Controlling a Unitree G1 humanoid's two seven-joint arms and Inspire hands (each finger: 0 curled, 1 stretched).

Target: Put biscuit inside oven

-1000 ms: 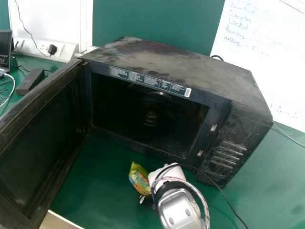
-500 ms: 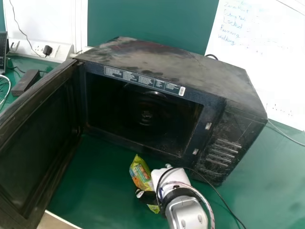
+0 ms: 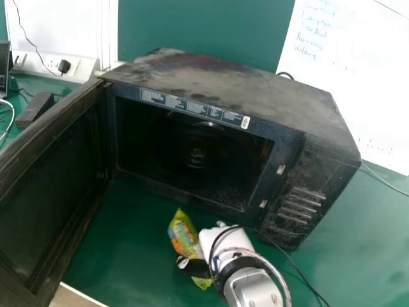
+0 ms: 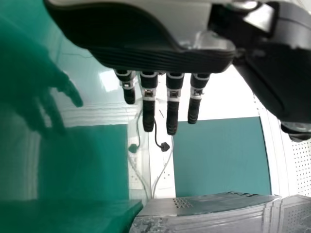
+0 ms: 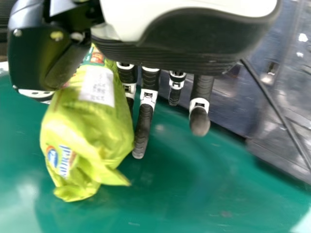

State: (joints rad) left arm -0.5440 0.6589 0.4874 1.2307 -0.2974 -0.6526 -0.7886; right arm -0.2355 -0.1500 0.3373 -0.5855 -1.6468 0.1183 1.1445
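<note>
Biscuit packet (image 3: 183, 238) in right hand (image 3: 216, 239)

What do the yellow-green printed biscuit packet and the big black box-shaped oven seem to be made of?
The packet looks like thin, glossy plastic film, judging by its soft creases and pale highlights. The oven's top is probably painted sheet metal, dull and smudged, in one broad, stiff surface. Its ridged front panel could be plastic or metal.

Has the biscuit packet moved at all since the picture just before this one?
Yes, slightly: against the oven, the biscuit packet has shifted a little toward the robot's left.
</note>
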